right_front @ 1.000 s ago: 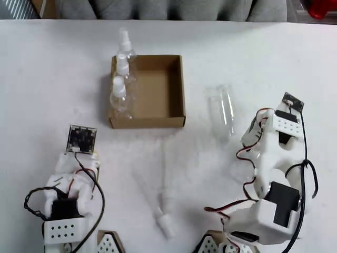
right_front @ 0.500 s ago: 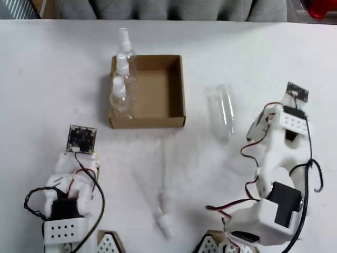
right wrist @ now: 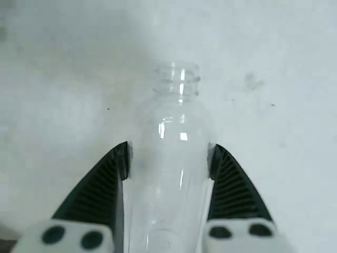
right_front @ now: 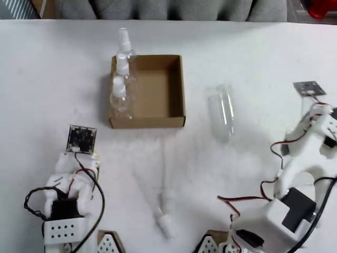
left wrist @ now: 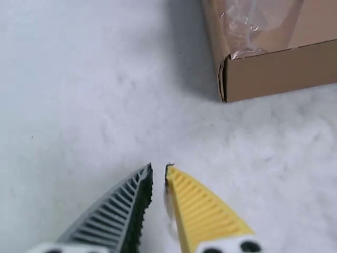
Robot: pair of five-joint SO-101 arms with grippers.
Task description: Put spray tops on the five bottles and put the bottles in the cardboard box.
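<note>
Right gripper (right wrist: 168, 151), at three o'clock, grasps an uncapped clear bottle (right wrist: 177, 100). Left gripper (left wrist: 158, 168), at seven o'clock, is clenched and empty. Spray-topped bottles (right_front: 119, 96) stand along the nine o'clock wall of the cardboard box (right_front: 150, 122).

Cardboard box (right_front: 158, 92) sits mid-table, twd the back. 3 capped bottles (right_front: 118, 89) stand in a row along its left wall. Open bottle (right_front: 221, 110) lies on the table (right_front: 52, 63) right of the box. Spray top (right_front: 164, 225) lies up front, btwn the arms. Your left gripper (left wrist: 158, 167) is front-left of the box. Your right gripper (right wrist: 168, 150), far right, straddles a 2nd open bottle (right wrist: 176, 100).
</note>
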